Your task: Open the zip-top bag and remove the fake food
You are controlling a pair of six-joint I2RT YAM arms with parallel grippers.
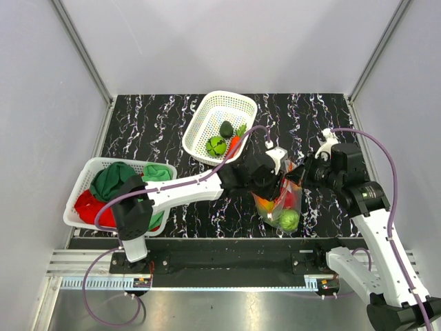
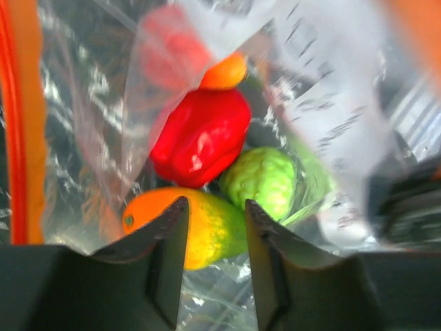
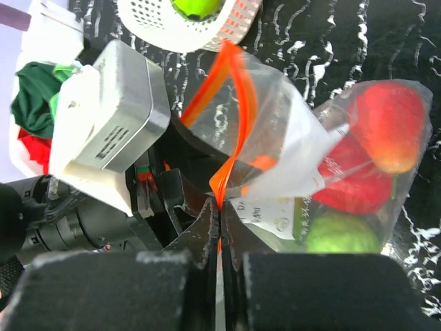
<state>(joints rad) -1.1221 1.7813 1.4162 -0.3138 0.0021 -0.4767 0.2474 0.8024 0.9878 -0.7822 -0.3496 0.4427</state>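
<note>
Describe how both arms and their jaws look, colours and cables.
The left arm and right arm match: white links, black joints, a purple cable looping along each. Their jaws are black, blunt wedges. A pale grey box sits on the left wrist.

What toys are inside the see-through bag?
Inside the zip-top bag: a red pepper, a bumpy green piece, an orange-yellow fruit and a small orange piece. Crinkled plastic blurs another red shape at the back; anything underneath them is hidden.

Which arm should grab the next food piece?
Left arm: its jaws stand open right over the orange-yellow fruit in the zip-top bag. Right arm's jaws are shut on the zip strip, holding the bag.
</note>
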